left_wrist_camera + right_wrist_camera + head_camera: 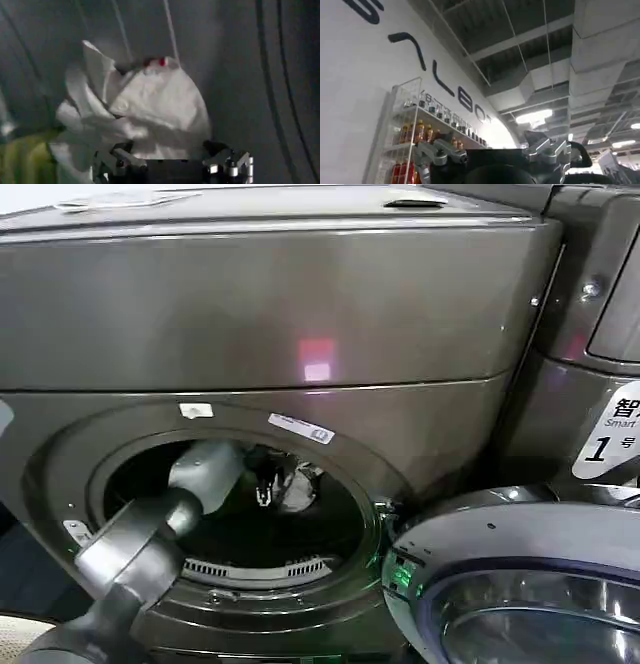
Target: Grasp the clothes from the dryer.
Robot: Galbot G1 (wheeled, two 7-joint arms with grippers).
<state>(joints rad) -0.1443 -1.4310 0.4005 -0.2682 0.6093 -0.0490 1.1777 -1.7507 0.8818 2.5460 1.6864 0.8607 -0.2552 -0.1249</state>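
White crumpled clothes [145, 110] with yellow-green piece, inside open grey-brown dryer [300, 314] drum

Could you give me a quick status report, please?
Left gripper open inside grey-brown metal dryer, at the white and yellow-green fabric clothes. Right gripper open, raised toward ceiling. No obstruction.
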